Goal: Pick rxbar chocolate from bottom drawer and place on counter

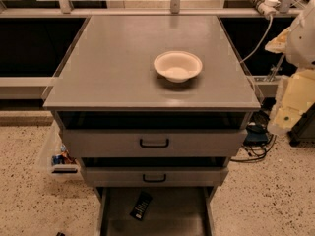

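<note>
The rxbar chocolate is a small flat black bar with white print. It lies tilted on the dark floor of the open bottom drawer, left of the middle. The counter is the flat grey cabinet top. My gripper hangs at the right edge of the view, beside the cabinet's right side, above counter height. It is well above and to the right of the bar and apart from it. Nothing shows in it.
A white bowl stands on the counter, right of centre. Two grey drawers with black handles are slightly pulled out above the bottom drawer. A clear bin of small items sits on the floor at left. Cables lie at right.
</note>
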You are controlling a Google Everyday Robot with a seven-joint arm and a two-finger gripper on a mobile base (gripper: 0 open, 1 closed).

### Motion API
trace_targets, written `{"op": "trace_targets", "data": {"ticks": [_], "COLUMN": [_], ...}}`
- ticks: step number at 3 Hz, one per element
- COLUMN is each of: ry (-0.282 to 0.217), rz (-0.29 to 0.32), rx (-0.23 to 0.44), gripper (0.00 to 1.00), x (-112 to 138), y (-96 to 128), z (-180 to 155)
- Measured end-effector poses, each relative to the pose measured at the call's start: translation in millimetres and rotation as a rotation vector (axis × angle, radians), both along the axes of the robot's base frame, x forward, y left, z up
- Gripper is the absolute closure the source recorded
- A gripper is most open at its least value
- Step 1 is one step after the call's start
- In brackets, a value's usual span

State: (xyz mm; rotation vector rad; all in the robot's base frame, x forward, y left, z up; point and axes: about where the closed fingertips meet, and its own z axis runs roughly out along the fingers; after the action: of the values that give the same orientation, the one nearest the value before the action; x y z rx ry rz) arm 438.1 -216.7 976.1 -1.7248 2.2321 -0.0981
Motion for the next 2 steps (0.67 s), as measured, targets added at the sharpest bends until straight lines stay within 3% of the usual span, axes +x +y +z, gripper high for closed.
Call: {"op": "trace_targets", "data": {"ticks": [1, 2], "ry": [0.000, -0.015], "rz": [0.000, -0.015], "rx": [0.000, 0.071], "gripper": [0.00, 0.00], "x": [0.0, -8.4], "y": [0.0, 6.1], "z": [0.0, -13.4]}}
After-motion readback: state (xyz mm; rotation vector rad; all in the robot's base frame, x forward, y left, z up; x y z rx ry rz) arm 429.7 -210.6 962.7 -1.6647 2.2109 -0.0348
